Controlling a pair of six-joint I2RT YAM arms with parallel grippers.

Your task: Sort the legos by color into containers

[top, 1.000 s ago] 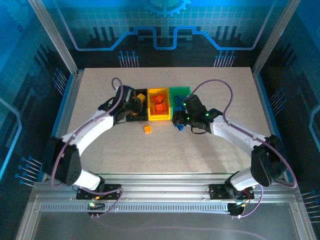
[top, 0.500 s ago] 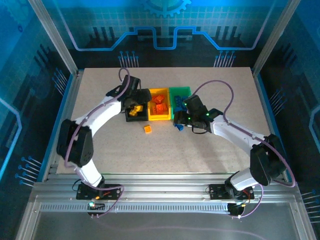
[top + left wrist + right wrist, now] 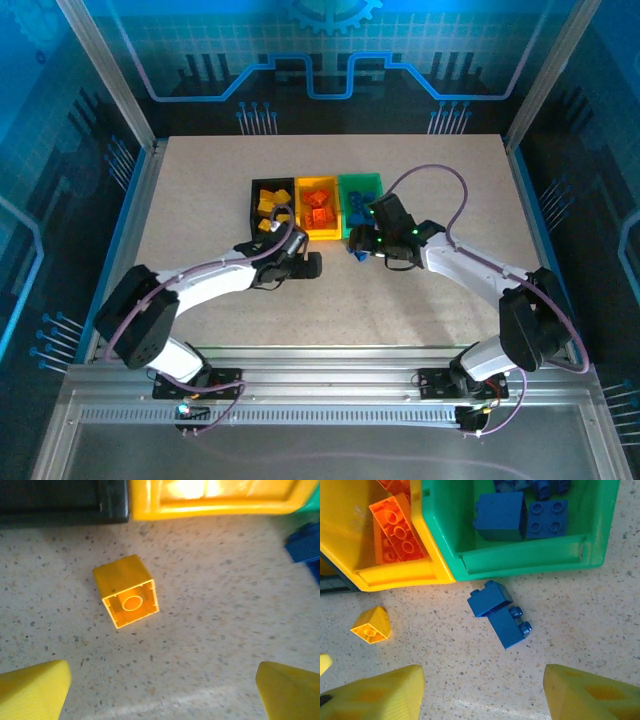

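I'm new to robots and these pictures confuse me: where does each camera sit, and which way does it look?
Top external: fixed above and behind, looking down on the speckled table, three plastic bins, white left arm and right arm.
Left wrist: on the left arm, facing down at a small yellow plastic brick; open left gripper below.
Right wrist: on the right arm, facing down at blue plastic bricks by the green plastic bin; open right gripper below.
Shared: both wrist views show that yellow brick.
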